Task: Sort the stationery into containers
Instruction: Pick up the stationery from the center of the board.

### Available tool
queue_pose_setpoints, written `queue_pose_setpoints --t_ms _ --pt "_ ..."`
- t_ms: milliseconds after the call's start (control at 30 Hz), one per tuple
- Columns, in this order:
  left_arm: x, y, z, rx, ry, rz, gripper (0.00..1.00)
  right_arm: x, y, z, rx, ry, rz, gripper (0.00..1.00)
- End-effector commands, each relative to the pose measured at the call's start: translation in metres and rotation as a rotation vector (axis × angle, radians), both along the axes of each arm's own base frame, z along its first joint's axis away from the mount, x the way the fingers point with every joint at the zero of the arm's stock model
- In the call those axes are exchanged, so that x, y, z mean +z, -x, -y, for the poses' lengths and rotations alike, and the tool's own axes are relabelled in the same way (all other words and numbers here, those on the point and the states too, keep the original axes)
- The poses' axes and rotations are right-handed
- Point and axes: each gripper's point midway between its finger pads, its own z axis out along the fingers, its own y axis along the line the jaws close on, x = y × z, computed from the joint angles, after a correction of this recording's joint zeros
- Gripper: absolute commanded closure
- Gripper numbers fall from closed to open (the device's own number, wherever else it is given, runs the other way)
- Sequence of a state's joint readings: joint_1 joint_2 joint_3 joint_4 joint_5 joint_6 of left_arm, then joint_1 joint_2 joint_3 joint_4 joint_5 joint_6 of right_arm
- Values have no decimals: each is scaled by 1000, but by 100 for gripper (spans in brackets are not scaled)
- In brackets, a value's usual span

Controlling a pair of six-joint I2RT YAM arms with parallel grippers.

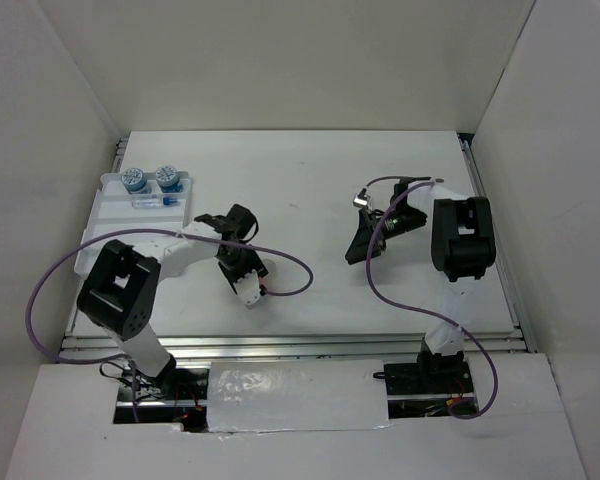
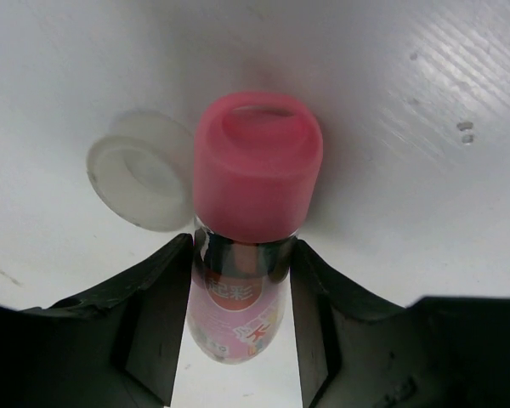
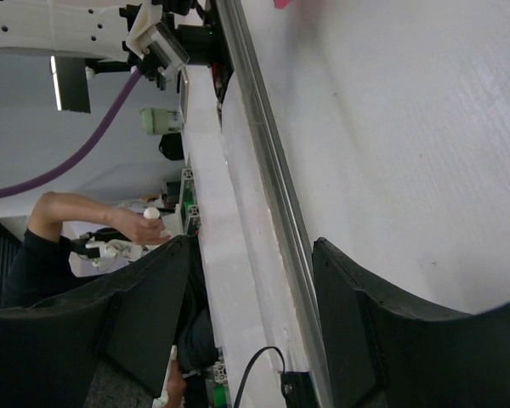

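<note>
Jaws of left gripper (image 2: 242,255) pinch pink cylinder (image 2: 257,170) at its body, just beside white ring (image 2: 140,180), well apart from tray (image 1: 108,222) holding blue pots (image 1: 133,179), presumably for carrying there. Right gripper (image 3: 253,246) spread, empty, parked aside.

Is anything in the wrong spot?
Yes. The pink stubby cylinder, gripped by the left end effector, and the small white ring beside it are outside the shallow white plastic tray that holds the two round blue pots.
</note>
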State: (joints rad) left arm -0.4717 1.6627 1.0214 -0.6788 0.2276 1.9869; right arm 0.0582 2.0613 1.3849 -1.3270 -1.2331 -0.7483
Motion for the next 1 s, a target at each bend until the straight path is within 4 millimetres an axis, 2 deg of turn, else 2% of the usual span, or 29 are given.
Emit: queue_pose_setpoints --t_ms 0,33,67,100,200,367,433,467,600,667,800,867,900,967 --pt "11 2 22 -381 -17 62 54 9 13 2 1 4 -111 33" --pt "8 9 24 -358 -23 24 54 10 13 2 -2 3 -112 33" --pt "12 7 24 -283 -29 4 54 10 12 1 -2 -1 -113 33" --pt "7 17 21 -266 -65 -54 56 10 12 1 -1 -1 -114 33" --pt "10 24 18 -182 -110 -113 57 11 11 -1 -1 -2 -115 33" --pt "-3 47 4 -128 -150 -159 50 14 14 -4 10 -2 -111 33" --pt "-3 53 2 -124 -148 -146 53 15 15 -5 14 0 -112 34" --pt "-9 57 -1 -121 -160 -146 58 15 15 -6 16 0 -110 33" --pt "-3 59 0 -71 -147 -138 74 18 17 -5 15 5 -108 34" --pt "10 52 3 -21 -115 -122 81 20 18 -5 15 6 -106 34" --pt "42 35 6 87 -29 -78 89 25 21 -8 25 5 -94 34" --pt "67 16 9 181 20 -51 93 25 22 -10 30 3 -91 34" --pt "85 5 11 251 49 -51 95 26 23 -12 37 4 -92 34" --pt "97 -10 4 341 60 -72 100 26 24 -13 44 5 -90 34"
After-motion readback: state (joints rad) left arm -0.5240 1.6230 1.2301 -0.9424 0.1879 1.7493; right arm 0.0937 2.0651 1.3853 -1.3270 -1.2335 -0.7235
